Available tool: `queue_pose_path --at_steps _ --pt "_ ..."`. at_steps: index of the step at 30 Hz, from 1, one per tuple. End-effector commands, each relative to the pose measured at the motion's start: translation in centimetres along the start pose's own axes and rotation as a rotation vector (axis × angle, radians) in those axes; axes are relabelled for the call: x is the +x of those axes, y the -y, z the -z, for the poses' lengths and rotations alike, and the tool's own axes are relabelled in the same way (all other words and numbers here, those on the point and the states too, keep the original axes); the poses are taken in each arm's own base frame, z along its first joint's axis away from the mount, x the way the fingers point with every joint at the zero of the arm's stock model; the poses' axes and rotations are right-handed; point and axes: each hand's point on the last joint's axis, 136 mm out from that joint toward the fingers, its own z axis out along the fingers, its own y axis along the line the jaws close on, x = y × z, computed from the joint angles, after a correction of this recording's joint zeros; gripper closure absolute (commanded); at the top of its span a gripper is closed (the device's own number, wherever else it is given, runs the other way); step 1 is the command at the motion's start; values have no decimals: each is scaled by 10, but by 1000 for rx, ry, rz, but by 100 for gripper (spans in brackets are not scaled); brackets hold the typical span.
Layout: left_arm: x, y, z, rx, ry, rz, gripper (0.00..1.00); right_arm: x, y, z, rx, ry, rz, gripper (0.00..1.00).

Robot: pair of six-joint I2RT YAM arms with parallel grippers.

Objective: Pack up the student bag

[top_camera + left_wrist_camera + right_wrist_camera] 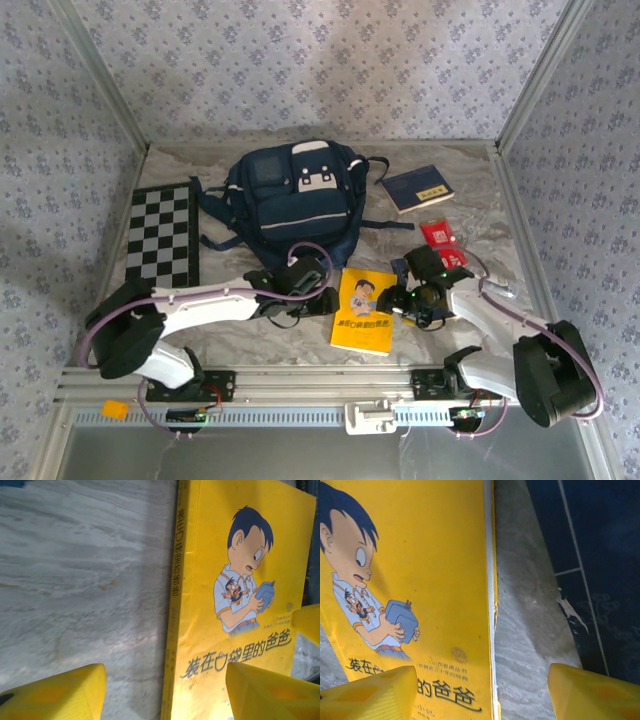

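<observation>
The student bag (295, 195), navy with a white-flapped front pocket, lies flat at the back middle of the table. In front of it lies a yellow book (364, 310) with a cartoon boy on its cover. My left gripper (328, 300) is at the book's left edge. In the left wrist view it (167, 695) stands open astride the spine of the yellow book (240, 605). My right gripper (399, 300) is at the book's right edge. In the right wrist view it (482, 695) is open over the page edge of the yellow book (420, 580). Neither holds anything.
A checkered board (162, 235) lies at the left, a blue book (418, 188) at the back right and a red packet (441, 240) nearer. A dark blue flat item (600, 570) lies just right of the yellow book. Patterned walls enclose the table.
</observation>
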Motion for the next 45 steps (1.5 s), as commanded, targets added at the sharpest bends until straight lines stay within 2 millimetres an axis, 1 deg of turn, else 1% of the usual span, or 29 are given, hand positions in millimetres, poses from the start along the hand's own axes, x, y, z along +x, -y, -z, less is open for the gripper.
queue_pose_path --at_steps 1,4,6,11,13,17,21,24,29,32,35,37,45 --pt "-2 26 -13 99 -9 29 39 -5 -15 -9 -78 -14 -29 31" --pt "4 32 -21 113 -26 15 40 -5 -25 -10 -123 -9 -14 33" --pt "7 28 -25 96 -23 27 40 -7 -32 -8 -153 5 -2 35" --pt "12 18 -34 99 -18 60 44 -14 -43 2 -209 33 5 36" --pt "14 17 -36 95 -26 62 45 -11 -40 3 -195 29 15 36" --pt "16 23 -40 119 -32 47 45 4 -21 -2 -115 -15 -14 36" --pt "18 22 -43 118 -44 39 45 17 -16 -10 -117 -33 -34 35" --pt "21 23 -46 128 -48 43 46 19 -22 -14 -157 -34 -38 35" --pt "21 22 -48 121 -46 48 47 19 -32 -15 -215 -31 -37 35" --pt "22 21 -49 119 -48 50 48 17 -40 -11 -253 -27 -27 38" --pt "21 20 -49 114 -42 51 48 19 -42 -7 -268 -25 -9 39" --pt "21 20 -50 114 -41 49 48 18 -44 -3 -285 -20 0 43" --pt "21 20 -52 107 -44 50 50 14 -57 19 -381 11 40 45"
